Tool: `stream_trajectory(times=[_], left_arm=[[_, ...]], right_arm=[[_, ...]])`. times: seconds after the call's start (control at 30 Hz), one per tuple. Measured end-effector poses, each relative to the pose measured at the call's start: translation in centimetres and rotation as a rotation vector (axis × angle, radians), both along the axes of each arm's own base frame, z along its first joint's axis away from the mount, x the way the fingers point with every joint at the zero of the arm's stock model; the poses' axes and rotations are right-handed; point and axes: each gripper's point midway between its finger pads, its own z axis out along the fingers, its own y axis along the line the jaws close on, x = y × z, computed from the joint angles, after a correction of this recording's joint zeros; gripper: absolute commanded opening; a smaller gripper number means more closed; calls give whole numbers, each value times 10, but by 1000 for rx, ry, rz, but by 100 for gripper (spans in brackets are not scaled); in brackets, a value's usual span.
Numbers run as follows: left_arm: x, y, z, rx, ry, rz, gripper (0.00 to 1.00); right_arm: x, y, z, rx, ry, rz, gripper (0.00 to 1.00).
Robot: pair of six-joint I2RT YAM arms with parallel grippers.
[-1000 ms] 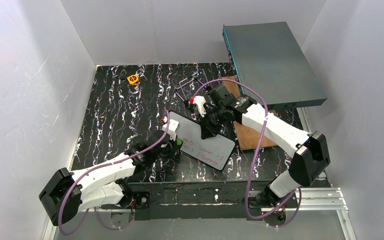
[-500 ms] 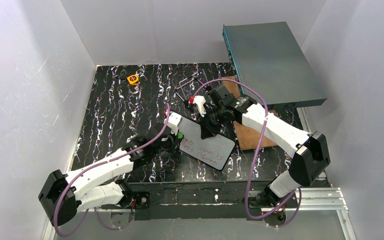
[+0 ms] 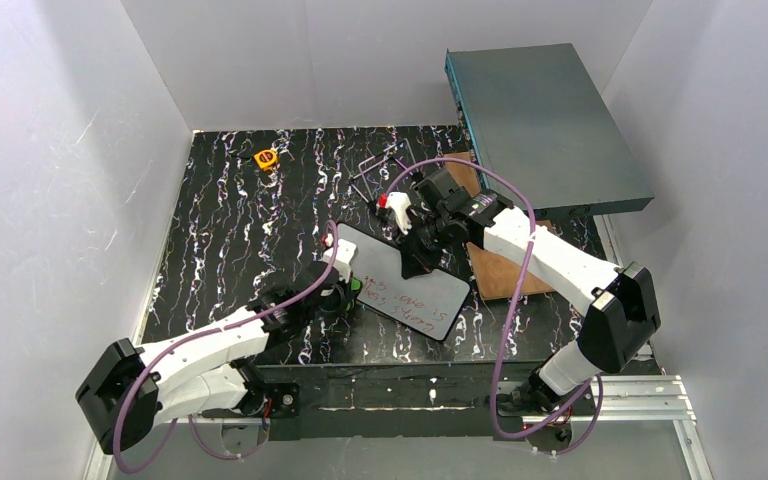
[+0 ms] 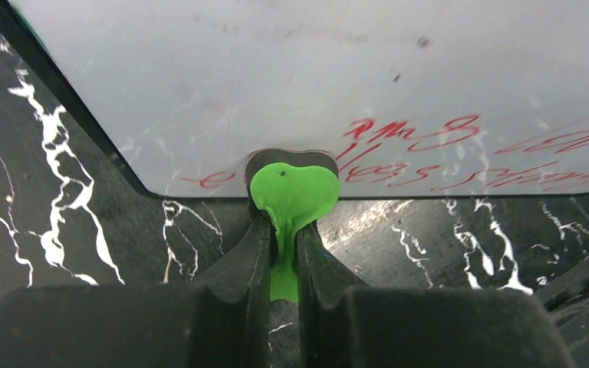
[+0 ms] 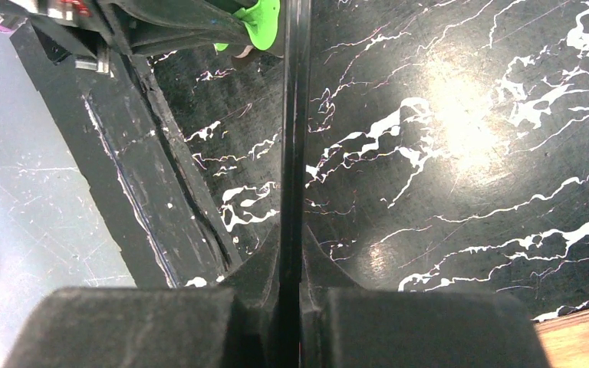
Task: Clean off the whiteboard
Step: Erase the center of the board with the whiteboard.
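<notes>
The whiteboard (image 3: 415,288) is held tilted over the black marbled table, with red handwriting on its near half. My right gripper (image 3: 412,262) is shut on the board's thin black edge (image 5: 294,115), which runs between the fingers in the right wrist view. My left gripper (image 3: 350,292) is shut on a green eraser piece (image 4: 293,192), whose head rests on the board's lower rim beside the red writing (image 4: 429,146). The green piece also shows in the top view (image 3: 358,288) and in the right wrist view (image 5: 259,17).
A large grey-teal metal box (image 3: 545,125) stands at the back right over a brown wooden board (image 3: 505,272). A small orange object (image 3: 266,158) lies at the back left. Thin dark rods lie behind the whiteboard.
My left gripper with the green eraser slid a little away along the board's left end, then came back nearer. The right arm and the board have stayed put.
</notes>
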Motion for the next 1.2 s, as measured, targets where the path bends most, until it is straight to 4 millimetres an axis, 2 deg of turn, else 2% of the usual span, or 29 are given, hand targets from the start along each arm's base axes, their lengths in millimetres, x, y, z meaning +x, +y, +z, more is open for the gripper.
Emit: stream_trajectory(times=[0.1, 0.37, 0.5, 0.67, 0.77, 1.03, 1.2], left_arm=[[-5, 5, -12, 8, 24, 10, 0], [-4, 4, -8, 19, 27, 7, 0], [2, -1, 7, 32, 16, -6, 0], [11, -11, 36, 13, -21, -20, 0], [13, -14, 43, 5, -32, -23, 0], [6, -22, 29, -21, -8, -13, 0], [-11, -25, 0, -3, 43, -17, 0]], right_arm=[[-1, 1, 0, 1, 0, 6, 1], [-2, 1, 0, 0, 1, 6, 1], [-1, 0, 0, -2, -1, 0, 1], [1, 0, 0, -4, -1, -10, 1], [2, -1, 0, -4, -1, -14, 1], [1, -2, -1, -12, 6, -17, 1], [-2, -3, -2, -15, 13, -5, 1]])
